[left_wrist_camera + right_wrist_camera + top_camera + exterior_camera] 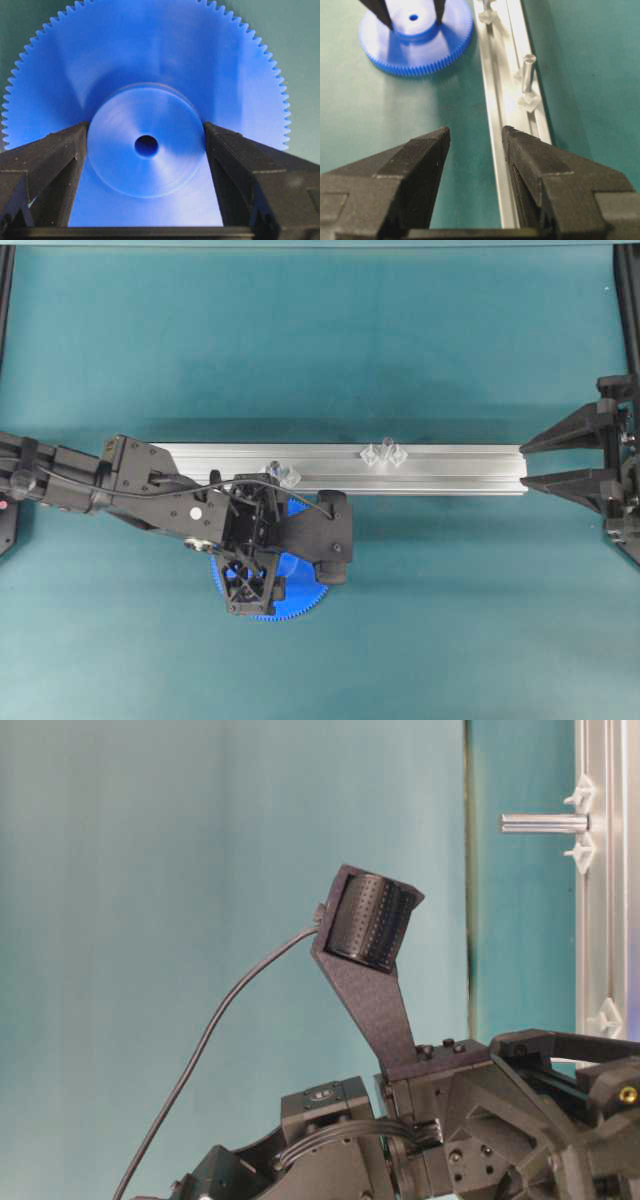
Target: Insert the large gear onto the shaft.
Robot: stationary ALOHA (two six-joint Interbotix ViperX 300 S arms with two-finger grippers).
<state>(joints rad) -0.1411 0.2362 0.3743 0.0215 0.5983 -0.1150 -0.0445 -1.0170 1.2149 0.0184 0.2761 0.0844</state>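
Blue large gear (145, 100) flat on teal surface (450, 620), lower centre of overhead view, just below rail (440, 468). Left gripper (146, 142) fingers clamped on raised hub for lift. Shaft (387, 448) upright on rail, right of gear. Right gripper (475, 145) fingers apart, parked at right edge.

left gripper (146, 145) jaws spread wide; right gripper (475, 145) open.

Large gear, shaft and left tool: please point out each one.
large gear (146, 145): left wrist view, on its hub.
shaft (527, 73): right wrist view, on the pin.
left tool (146, 175): left wrist view, between its tips.
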